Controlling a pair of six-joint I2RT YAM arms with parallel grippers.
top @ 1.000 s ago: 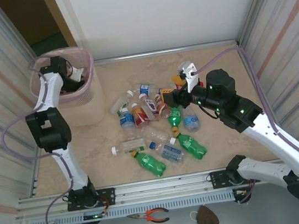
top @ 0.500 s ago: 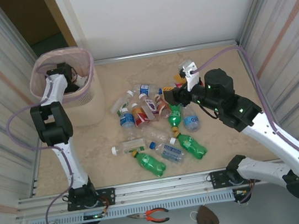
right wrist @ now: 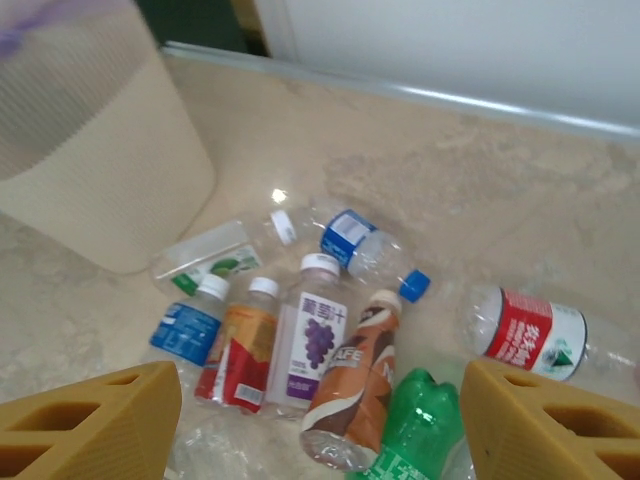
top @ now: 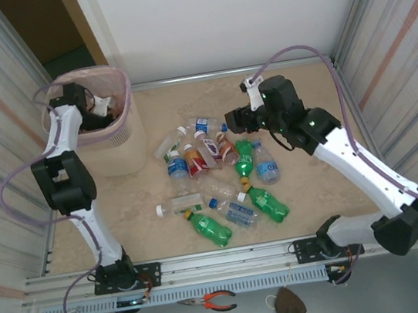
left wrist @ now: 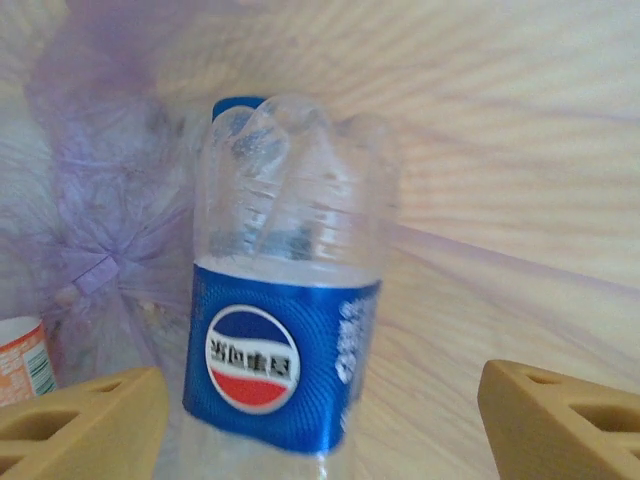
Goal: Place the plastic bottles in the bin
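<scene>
The pale pink mesh bin [top: 122, 149] stands at the back left. My left gripper [top: 98, 110] hangs inside its rim, jaws open. A clear bottle with a blue Pepsi label [left wrist: 285, 350] stands loose between the fingers [left wrist: 90, 420], right beside the left one and far from the right one. Several plastic bottles [top: 219, 172] lie heaped mid-table, three of them green [top: 210, 229]. My right gripper [top: 233, 119] hovers open above the heap's far side. Below it lie a grape-label bottle [right wrist: 315, 335], a brown coffee bottle [right wrist: 362, 385] and a green bottle [right wrist: 420, 425].
Corrugated walls close in both sides, and a metal rail runs along the back. A red-label bottle [right wrist: 530, 330] lies apart to the right. The bin's beige wall [right wrist: 90, 150] stands left of the heap. Pliers [top: 214, 301] lie on the front ledge.
My left gripper has opened inside the bin and let go of the Pepsi bottle. The right arm has swung left and back over the heap, jaws a little wider.
</scene>
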